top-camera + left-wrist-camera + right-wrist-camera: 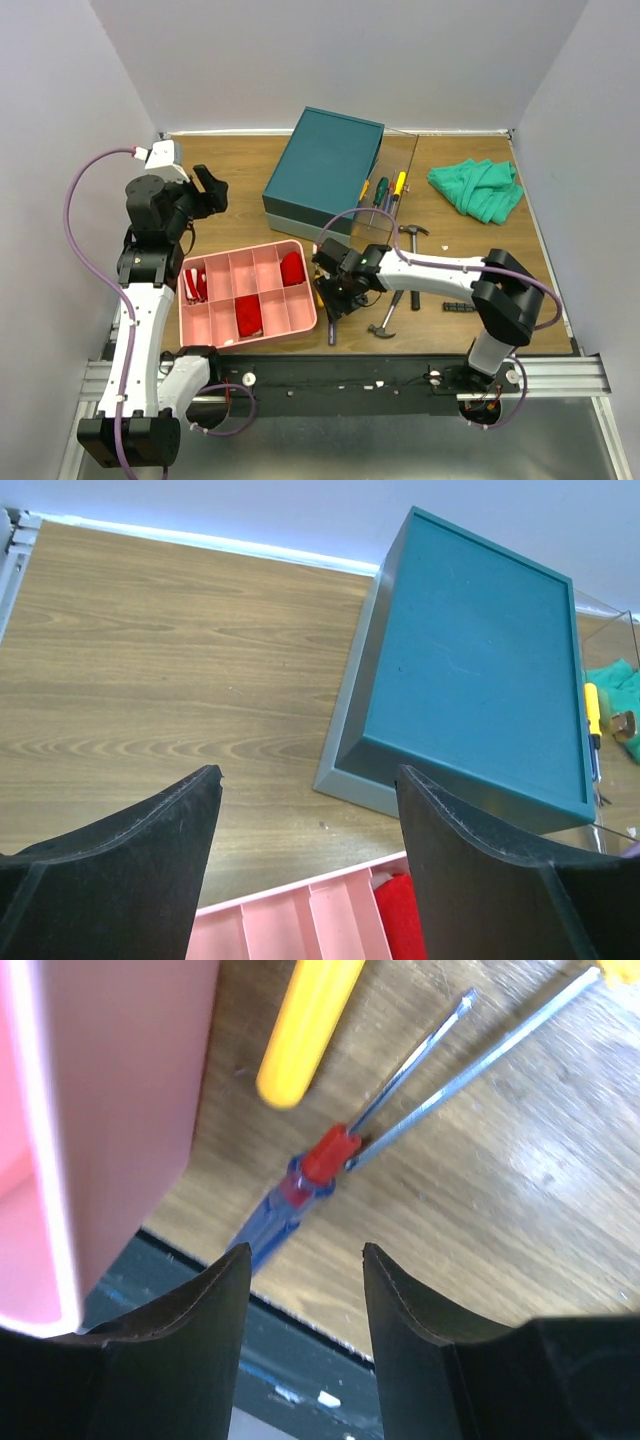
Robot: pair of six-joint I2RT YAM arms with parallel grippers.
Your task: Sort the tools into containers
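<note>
The dark teal box (325, 165) stands at the back middle, with a clear drawer (405, 160) pulled out on its right holding green (380, 190) and yellow (398, 184) screwdrivers. Two hammers (410, 232) (385, 322) and a black T-shaped tool (458, 307) lie on the table. My right gripper (330, 292) is open and empty, low over a purple-blue screwdriver with a red collar (300, 1185) and a yellow handle (308, 1025) beside the pink tray. My left gripper (210, 190) is open and empty, held high left of the box (470, 660).
A pink compartment tray (292, 318) with red items sits at the front left; its wall (100, 1110) is close on the right gripper's left. A green cloth (478, 188) lies at the back right. The table's front edge runs just below the right gripper.
</note>
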